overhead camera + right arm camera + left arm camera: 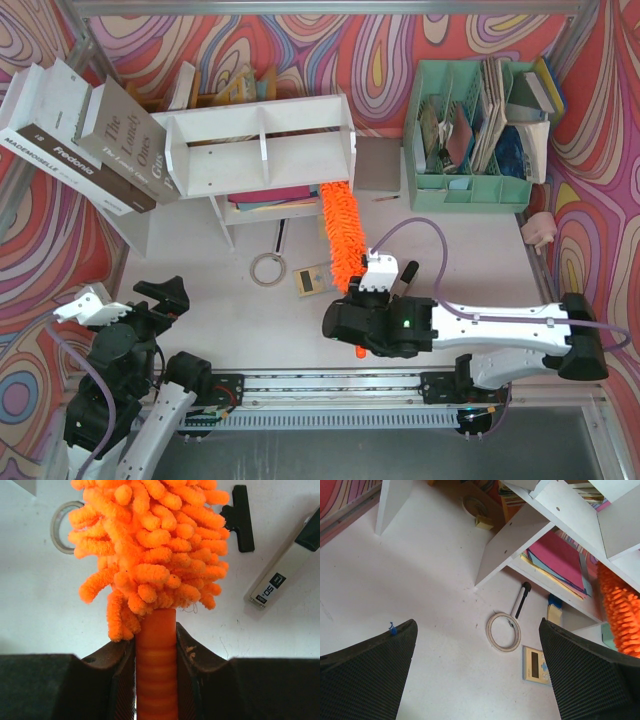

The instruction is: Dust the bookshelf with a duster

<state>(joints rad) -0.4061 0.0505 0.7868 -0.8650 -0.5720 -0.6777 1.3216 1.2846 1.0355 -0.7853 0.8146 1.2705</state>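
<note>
Duster (339, 232) first: fluffy orange head stretched toward twelve o'clock in the top view, tip at the right end of the bookshelf (258, 148), level with its lower tier; touching or just short, hard to tell. Held high on the thin handle by the right gripper (156, 647), jaws pinched narrow on the orange stem. Judged as the sweeping step, about to start at the right-hand bay.

To do it well: keep the pinch firm against any twisting of the handle. Lay the head flat along the board rather than poking with the tip. Then drag toward nine o'clock, bay by bay, lifting over each divider. Go light over the coloured sheets (270, 197) lying in the lower tier, likely to slide. Mind the tape ring (267, 268) and small yellow gadget (313, 281) on the table, at about seven o'clock of the head.

Left gripper (477, 630) at seven o'clock of the shelf, fingers spread wide, holding nothing; best left out of the sweep.
</note>
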